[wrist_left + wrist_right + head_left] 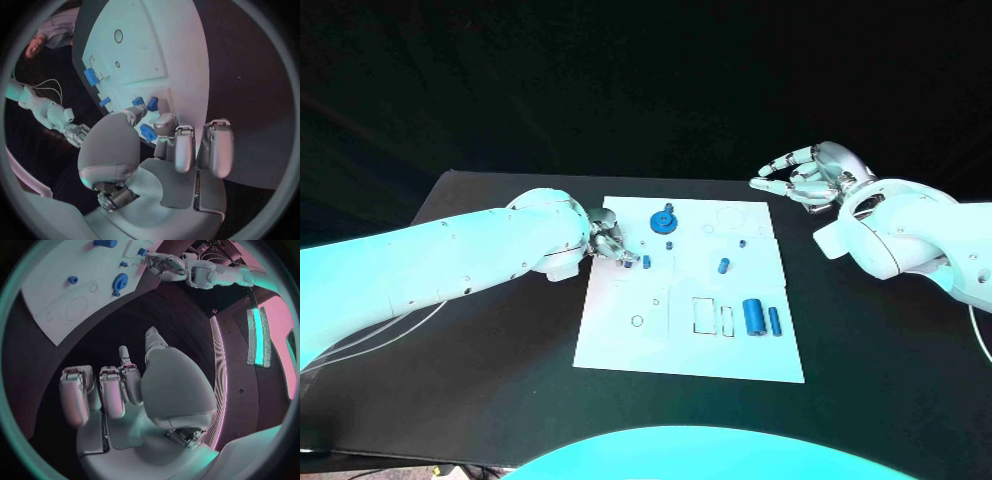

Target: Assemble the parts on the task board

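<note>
while the left hand [606,243] pinches a small blue part [148,132] at the task board [625,345], right hand [802,176] hangs empty, fingers curled; part looks light, stiff, slippery: grip its sides.

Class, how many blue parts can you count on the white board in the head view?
At least 8: gear, two small pegs, peg by left hand, one in its fingers, middle peg, two cylinders. The hand may hide others.

A robotics lab: black table [473,380], white task board [625,340].
</note>
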Available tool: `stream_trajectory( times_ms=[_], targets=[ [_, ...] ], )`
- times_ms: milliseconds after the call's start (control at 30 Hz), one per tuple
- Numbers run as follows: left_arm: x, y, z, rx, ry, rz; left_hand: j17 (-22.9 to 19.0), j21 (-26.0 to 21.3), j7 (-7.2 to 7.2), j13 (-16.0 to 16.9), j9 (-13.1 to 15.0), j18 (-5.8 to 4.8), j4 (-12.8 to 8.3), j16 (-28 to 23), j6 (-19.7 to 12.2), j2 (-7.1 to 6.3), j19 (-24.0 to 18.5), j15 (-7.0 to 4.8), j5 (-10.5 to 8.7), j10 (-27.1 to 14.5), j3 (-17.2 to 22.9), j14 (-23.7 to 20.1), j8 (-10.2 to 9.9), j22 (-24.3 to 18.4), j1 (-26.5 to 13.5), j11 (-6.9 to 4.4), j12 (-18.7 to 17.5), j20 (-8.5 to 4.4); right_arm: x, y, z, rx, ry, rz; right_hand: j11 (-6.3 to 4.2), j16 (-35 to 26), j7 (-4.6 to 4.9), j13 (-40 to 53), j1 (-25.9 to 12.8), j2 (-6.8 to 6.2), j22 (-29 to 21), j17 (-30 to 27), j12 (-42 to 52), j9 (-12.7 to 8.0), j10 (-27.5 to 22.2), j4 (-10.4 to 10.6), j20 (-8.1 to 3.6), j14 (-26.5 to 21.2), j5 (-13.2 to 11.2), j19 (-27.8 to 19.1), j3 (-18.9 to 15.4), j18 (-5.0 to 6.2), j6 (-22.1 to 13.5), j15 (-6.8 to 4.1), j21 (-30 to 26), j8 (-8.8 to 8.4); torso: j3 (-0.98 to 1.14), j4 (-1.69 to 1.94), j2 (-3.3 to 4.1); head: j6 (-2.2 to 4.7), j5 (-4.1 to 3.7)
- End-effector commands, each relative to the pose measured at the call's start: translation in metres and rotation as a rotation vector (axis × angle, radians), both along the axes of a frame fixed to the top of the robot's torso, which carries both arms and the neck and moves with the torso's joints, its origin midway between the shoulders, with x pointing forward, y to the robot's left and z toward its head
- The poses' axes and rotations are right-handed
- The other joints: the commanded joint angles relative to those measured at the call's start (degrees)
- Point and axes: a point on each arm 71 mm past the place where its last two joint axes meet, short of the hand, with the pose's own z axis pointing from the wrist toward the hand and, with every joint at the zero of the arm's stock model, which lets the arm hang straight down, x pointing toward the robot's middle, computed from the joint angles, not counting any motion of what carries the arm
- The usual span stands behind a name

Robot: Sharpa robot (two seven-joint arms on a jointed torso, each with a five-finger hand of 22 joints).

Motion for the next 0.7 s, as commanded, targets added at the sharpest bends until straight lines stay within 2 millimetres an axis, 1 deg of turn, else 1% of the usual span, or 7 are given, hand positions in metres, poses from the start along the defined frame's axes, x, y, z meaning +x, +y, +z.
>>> stream_trajectory(
  times_ms=[33,167,267,600,667,700],
  targets=[
    [-0.001,0.001,0.0,-0.002,0.006,-0.001,15.09,-0.2,0.27,0.1,-0.2,-0.16,0.5,0.19,0.28,-0.41,0.17,-0.41,-0.58,0.05,-0.98,6.16,0.32,7.88,0.22,0.14,0.29,-0.46,0.0,0.001,0.001,0.002,-0.011,0.01,-0.19,-0.23,0.07,7.95,-0.51,-0.08,13.52,11.51,-0.14,-0.08,-0.17,-0.06,-0.34,5.1,-0.06,4.86,-0.38,0.3,-0.36,-0.4,-0.07,0.33,-0.04,0.0,0.02,0.05,-0.02],
    [-0.002,0.003,0.002,-0.024,0.009,0.014,15.09,-0.3,0.3,0.11,-0.33,-0.12,0.79,0.19,0.24,-0.53,0.06,-0.41,-0.7,0.03,-1.55,6.16,0.33,7.75,0.2,0.16,0.29,-0.46,0.0,0.001,0.001,0.001,-0.012,0.01,-0.19,-0.23,0.07,7.95,-0.51,-0.08,13.52,11.51,-0.14,-0.08,-0.17,-0.06,-0.34,5.1,-0.06,4.86,-0.38,0.3,-0.36,-0.4,-0.07,0.33,-0.05,0.02,0.0,0.15,-0.06],
    [-0.002,0.005,0.005,-0.051,0.012,0.032,15.09,-0.46,0.39,-0.07,-0.57,-0.06,1.03,0.19,0.15,-0.31,-0.11,-0.37,-0.73,-0.12,-2.48,6.16,0.31,7.53,-0.4,0.23,0.12,-0.44,0.0,0.0,0.001,0.0,-0.013,0.01,-0.19,-0.23,0.07,7.95,-0.51,-0.08,13.52,11.51,-0.14,-0.08,-0.17,-0.06,-0.34,5.1,-0.06,4.86,-0.38,0.3,-0.36,-0.4,-0.07,0.33,-0.03,0.03,-0.04,0.19,-0.08],
    [-0.001,0.007,0.019,-0.182,0.041,0.09,15.09,-0.86,0.52,-0.89,-0.96,0.09,1.03,0.19,-0.27,-0.09,-0.54,-0.3,-0.64,-0.65,-3.9,6.16,0.21,7.0,-1.3,0.35,-0.56,-0.38,0.001,0.001,0.001,-0.002,-0.014,0.01,-0.2,-0.22,0.07,8.0,-0.66,-0.03,13.51,11.55,-0.07,-0.09,-0.11,-0.05,-0.34,5.11,-0.05,4.85,-0.44,0.3,-0.37,-0.4,-0.08,0.35,0.02,-0.02,-0.07,0.51,0.09],
    [-0.001,0.007,0.022,-0.206,0.041,0.098,15.09,-1.04,0.56,-1.31,-1.03,0.17,1.02,0.19,-0.4,-0.14,-0.75,-0.28,-0.62,-0.88,-4.16,6.16,0.17,6.74,-1.37,0.38,-0.89,-0.36,0.001,0.001,0.001,-0.002,-0.014,0.01,-0.2,-0.22,0.07,8.0,-0.66,-0.03,13.51,11.55,-0.07,-0.09,-0.11,-0.05,-0.34,5.11,-0.05,4.85,-0.44,0.3,-0.37,-0.4,-0.08,0.35,0.02,0.0,-0.03,0.62,0.13],
    [0.001,0.008,0.026,-0.227,0.034,0.106,15.09,-1.51,0.75,-2.59,-1.25,0.34,0.97,0.19,-1.01,-0.39,-1.29,-0.19,-0.53,-1.71,-4.8,6.16,-0.04,6.1,-1.25,0.54,-1.96,-0.3,0.001,0.0,0.001,-0.003,-0.014,0.009,-0.2,-0.22,0.07,8.0,-0.66,-0.03,13.51,11.55,-0.07,-0.09,-0.11,-0.05,-0.34,5.11,-0.05,4.85,-0.44,0.3,-0.37,-0.4,-0.08,0.35,0.03,0.0,-0.03,0.66,0.14]
  ],
)
